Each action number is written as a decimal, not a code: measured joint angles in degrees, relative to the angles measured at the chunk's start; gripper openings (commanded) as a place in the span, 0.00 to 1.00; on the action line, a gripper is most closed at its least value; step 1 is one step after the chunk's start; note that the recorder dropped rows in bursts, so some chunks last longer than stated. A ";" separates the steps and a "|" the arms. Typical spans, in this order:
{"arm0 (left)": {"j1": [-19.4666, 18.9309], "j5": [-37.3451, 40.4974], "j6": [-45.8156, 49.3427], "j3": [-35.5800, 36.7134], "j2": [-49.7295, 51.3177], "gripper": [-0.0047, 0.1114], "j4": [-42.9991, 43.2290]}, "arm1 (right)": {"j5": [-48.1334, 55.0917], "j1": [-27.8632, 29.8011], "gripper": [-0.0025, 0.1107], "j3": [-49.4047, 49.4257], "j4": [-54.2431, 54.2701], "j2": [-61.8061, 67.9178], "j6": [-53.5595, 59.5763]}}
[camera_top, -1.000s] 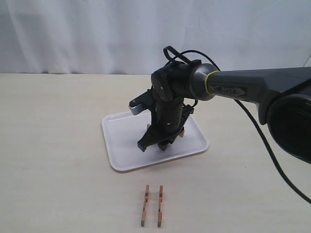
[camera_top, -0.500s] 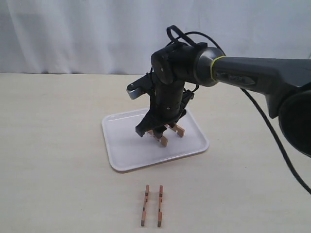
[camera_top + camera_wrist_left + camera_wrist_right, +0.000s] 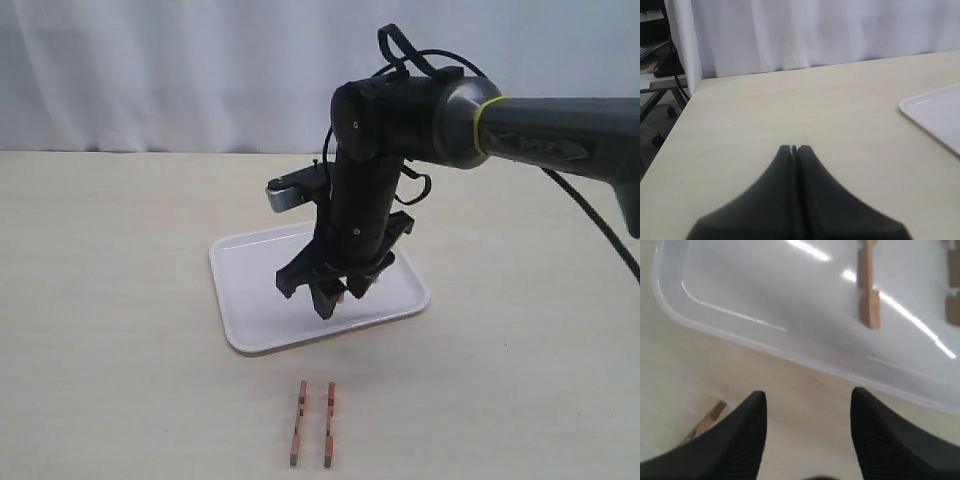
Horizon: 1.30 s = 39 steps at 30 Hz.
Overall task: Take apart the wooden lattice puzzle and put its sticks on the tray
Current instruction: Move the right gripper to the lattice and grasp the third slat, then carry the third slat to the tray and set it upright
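Observation:
No assembled lattice puzzle shows; only separate sticks are in view. Two reddish-brown sticks (image 3: 298,436) (image 3: 329,437) lie side by side on the table in front of the white tray (image 3: 250,290). In the right wrist view two more sticks (image 3: 868,285) (image 3: 952,287) lie on the tray (image 3: 740,285), and the end of a table stick (image 3: 706,421) shows beside one finger. My right gripper (image 3: 335,297) (image 3: 807,395) hangs open and empty above the tray's front edge, hiding the tray's sticks in the exterior view. My left gripper (image 3: 794,148) is shut on nothing, over bare table.
The tray's corner (image 3: 940,115) shows to one side in the left wrist view. A white curtain (image 3: 200,70) backs the table. The right arm's black cable (image 3: 590,230) loops over the right side. The table's edge (image 3: 680,115) is near the left gripper.
The right gripper rose off the tray, leaving two sticks lying on it, then shifted toward the tray's front edge. The two table sticks have not moved.

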State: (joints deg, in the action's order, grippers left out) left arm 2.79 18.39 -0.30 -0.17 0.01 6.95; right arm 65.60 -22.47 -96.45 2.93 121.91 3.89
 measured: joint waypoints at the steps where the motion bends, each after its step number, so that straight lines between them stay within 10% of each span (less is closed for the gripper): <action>1: 0.00 0.00 0.00 0.00 0.00 0.04 0.00 | -0.59 0.00 0.46 2.06 0.76 -0.85 0.00; 29: 0.00 0.00 0.00 0.00 0.00 0.04 0.00 | -22.17 -10.85 0.45 29.57 -4.68 -9.19 -25.69; 35: 0.00 0.00 0.00 0.00 0.00 0.04 0.00 | -25.07 -10.85 0.06 30.99 -4.68 -9.19 -27.00; 39: 0.00 0.00 0.00 0.00 0.00 0.04 0.00 | -25.15 -10.85 0.06 30.99 -4.68 -9.19 -27.09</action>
State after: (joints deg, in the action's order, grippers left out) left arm 2.79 18.39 -0.30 -0.17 0.01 6.95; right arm 40.45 -33.33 -65.47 -1.74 112.71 -23.20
